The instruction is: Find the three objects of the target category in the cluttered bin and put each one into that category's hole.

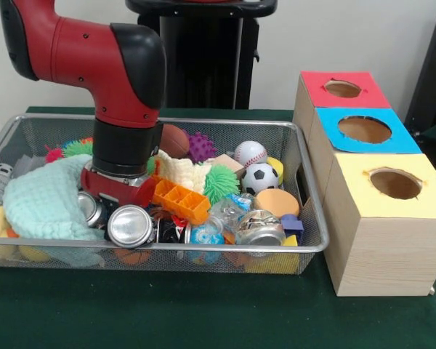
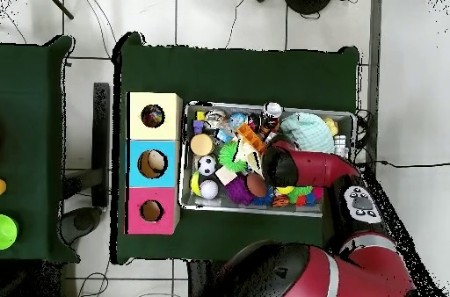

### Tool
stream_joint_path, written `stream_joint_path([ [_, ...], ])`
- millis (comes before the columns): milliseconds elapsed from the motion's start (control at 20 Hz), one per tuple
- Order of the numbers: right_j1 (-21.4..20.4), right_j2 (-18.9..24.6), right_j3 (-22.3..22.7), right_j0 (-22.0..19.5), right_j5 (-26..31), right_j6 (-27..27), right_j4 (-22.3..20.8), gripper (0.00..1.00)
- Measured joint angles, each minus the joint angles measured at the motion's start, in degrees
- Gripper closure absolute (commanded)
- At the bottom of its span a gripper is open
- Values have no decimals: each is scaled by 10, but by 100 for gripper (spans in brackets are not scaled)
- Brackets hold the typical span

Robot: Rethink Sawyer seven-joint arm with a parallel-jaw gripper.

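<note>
The wire-mesh bin (image 1: 167,121) is full of clutter; it also shows in the overhead view (image 2: 264,106). The mint-green knit cloth (image 1: 47,200) lies heaped at the bin's left end, seen from above (image 2: 308,131) beside the arm. The cream knit cloth (image 1: 182,173) lies just right of the arm. The polka-dot cloth does not show in the bin. My gripper (image 1: 115,190) is down in the clutter between the two knits, against the mint cloth's edge; its tip is hidden. The yellow-faced hole (image 1: 395,183) tops the nearest wooden box; from above (image 2: 152,116) something mottled shows inside it.
Metal cans (image 1: 131,225) (image 1: 260,229) lie at the bin's front. An orange plastic tray (image 1: 180,200), a green spiky ball (image 1: 220,182), a soccer ball (image 1: 260,177) and a baseball (image 1: 250,153) crowd the middle. The blue hole (image 1: 364,129) and red hole (image 1: 342,89) stand behind the yellow one.
</note>
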Motion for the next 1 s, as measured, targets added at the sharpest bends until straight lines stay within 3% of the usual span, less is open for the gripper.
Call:
stream_joint_path([
  [1000,-6,14,31,-13,0,0,51,100],
])
